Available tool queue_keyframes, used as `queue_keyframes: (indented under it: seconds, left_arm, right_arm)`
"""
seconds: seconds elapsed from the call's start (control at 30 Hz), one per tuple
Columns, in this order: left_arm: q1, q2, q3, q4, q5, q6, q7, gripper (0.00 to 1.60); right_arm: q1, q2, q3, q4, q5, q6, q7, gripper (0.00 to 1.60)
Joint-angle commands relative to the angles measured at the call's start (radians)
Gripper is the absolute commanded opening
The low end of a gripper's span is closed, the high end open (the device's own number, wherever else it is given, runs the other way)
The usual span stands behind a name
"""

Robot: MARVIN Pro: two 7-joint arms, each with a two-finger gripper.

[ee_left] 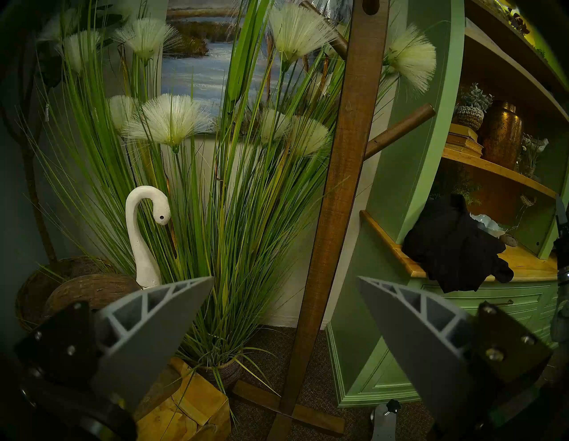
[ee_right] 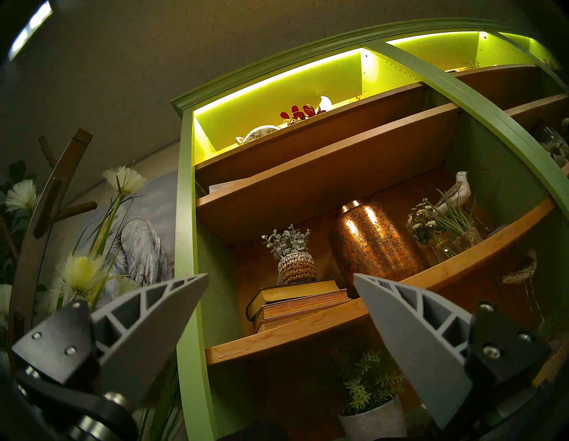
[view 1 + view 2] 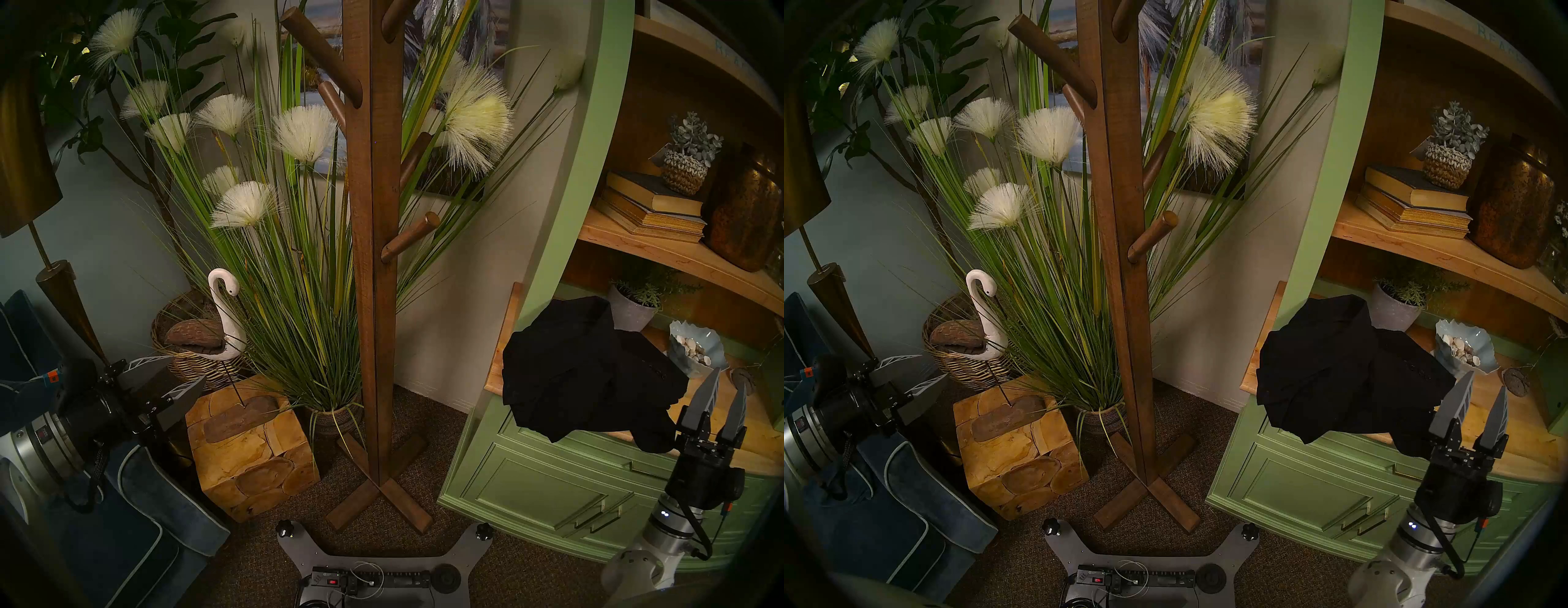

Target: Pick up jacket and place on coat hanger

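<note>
Black fabric jacket [image 3: 585, 369] lies bunched on the wooden countertop [image 3: 751, 446] of the green cabinet [image 3: 551, 488], covering the counter's left end, folds spilling over the front edge; collar part props up against the cabinet's green upright. Not held by anything.

Right gripper [image 3: 729, 382] points up and away just off the counter's front edge, right of the jacket; grey fingers spread, nothing between them, tips near the shell bowl [image 3: 695, 346]. Forearm rises from bottom right. Its wrist camera looks up at shelves with books [image 2: 295, 303] and a copper vase [image 2: 372, 243]; the jacket shows there only as a dark sliver at the bottom.

Left gripper [image 3: 186, 371] sits well apart on the far left, roughly level, aimed toward the wood block [image 3: 250, 446] and white swan figure [image 3: 222, 310]; fingers parted, empty.

Coat hanger [image 3: 373, 212] stands on the carpet between the arms, pegs bare; top cut off in both head views. X foot visible.

Jacket buttons barely readable in the dark cloth. Sleeves can't be sorted out. Lettering on the upper shelf edge is cut off, unreadable. Blue cushion [image 3: 140, 509] partly behind the left arm.
</note>
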State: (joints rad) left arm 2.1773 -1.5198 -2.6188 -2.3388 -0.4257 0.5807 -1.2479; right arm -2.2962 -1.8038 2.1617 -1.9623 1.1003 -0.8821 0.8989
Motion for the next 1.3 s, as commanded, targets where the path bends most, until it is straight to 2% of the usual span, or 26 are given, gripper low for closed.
queue_keyframes:
  seconds: [0.0, 0.1, 0.3, 0.43, 0.47, 0.5, 0.53, 0.7, 0.73, 0.77, 0.8, 0.83, 0.87, 0.9, 0.93, 1.0, 1.03, 1.07, 1.27]
  left_arm:
    - [-0.004, 0.001, 0.001, -0.01, -0.006, -0.001, -0.004, 1.6]
    - [-0.004, 0.001, 0.001, -0.01, -0.005, -0.001, -0.004, 1.6]
    - [-0.005, 0.001, 0.001, -0.009, -0.002, -0.001, -0.004, 1.6]
    - [-0.005, 0.001, 0.001, -0.008, -0.001, -0.001, -0.004, 1.6]
    - [-0.005, 0.001, 0.002, -0.008, 0.0, -0.001, -0.004, 1.6]
    - [-0.005, 0.001, 0.002, -0.008, 0.0, -0.001, -0.004, 1.6]
    - [-0.005, 0.001, 0.002, -0.008, 0.0, -0.001, -0.004, 1.6]
    - [-0.006, 0.001, 0.002, -0.009, 0.001, -0.001, -0.005, 1.6]
    - [-0.006, 0.001, 0.002, -0.009, 0.001, -0.001, -0.005, 1.6]
    - [-0.006, 0.001, 0.002, -0.009, 0.001, -0.001, -0.005, 1.6]
    - [-0.006, 0.001, 0.002, -0.009, 0.001, -0.001, -0.005, 1.6]
    - [-0.006, 0.001, 0.002, -0.009, 0.001, -0.001, -0.005, 1.6]
    - [-0.006, 0.001, 0.002, -0.009, 0.002, -0.001, -0.005, 1.6]
    - [-0.006, 0.001, 0.002, -0.009, 0.002, -0.001, -0.005, 1.6]
    - [-0.006, 0.001, 0.002, -0.009, 0.002, -0.001, -0.005, 1.6]
    - [-0.006, 0.001, 0.002, -0.009, 0.002, -0.001, -0.005, 1.6]
    - [-0.006, 0.001, 0.002, -0.009, 0.002, -0.001, -0.005, 1.6]
    - [-0.006, 0.001, 0.002, -0.009, 0.002, -0.001, -0.005, 1.6]
    - [-0.007, 0.0, 0.002, -0.009, 0.003, -0.001, -0.006, 1.6]
  right_arm:
    - [-0.079, 0.131, 0.17, 0.049, 0.003, 0.044, 0.035, 1.6]
    - [-0.076, 0.144, 0.201, 0.07, -0.023, 0.082, 0.055, 1.6]
    - [0.008, 0.208, 0.307, 0.083, -0.063, 0.161, 0.054, 1.6]
    - [0.041, 0.25, 0.342, 0.078, -0.104, 0.218, 0.064, 1.6]
    - [0.052, 0.242, 0.35, 0.071, -0.119, 0.229, 0.071, 1.6]
    - [0.058, 0.274, 0.356, 0.081, -0.134, 0.243, 0.076, 1.6]
    - [0.072, 0.264, 0.366, 0.075, -0.155, 0.257, 0.087, 1.6]
    - [0.119, 0.333, 0.376, 0.104, -0.235, 0.324, 0.116, 1.6]
    - [0.13, 0.315, 0.38, 0.098, -0.254, 0.336, 0.125, 1.6]
    - [0.141, 0.352, 0.378, 0.118, -0.27, 0.349, 0.131, 1.6]
    - [0.152, 0.338, 0.379, 0.115, -0.287, 0.359, 0.134, 1.6]
    - [0.17, 0.366, 0.378, 0.132, -0.303, 0.373, 0.138, 1.6]
    - [0.175, 0.359, 0.377, 0.13, -0.317, 0.383, 0.135, 1.6]
    - [0.194, 0.407, 0.373, 0.159, -0.332, 0.396, 0.139, 1.6]
    - [0.186, 0.368, 0.375, 0.138, -0.347, 0.403, 0.135, 1.6]
    - [0.238, 0.418, 0.376, 0.188, -0.381, 0.427, 0.143, 1.6]
    - [0.214, 0.393, 0.375, 0.17, -0.391, 0.431, 0.137, 1.6]
    - [0.247, 0.425, 0.374, 0.204, -0.409, 0.443, 0.144, 1.6]
    - [0.3, 0.471, 0.368, 0.273, -0.489, 0.491, 0.156, 1.6]
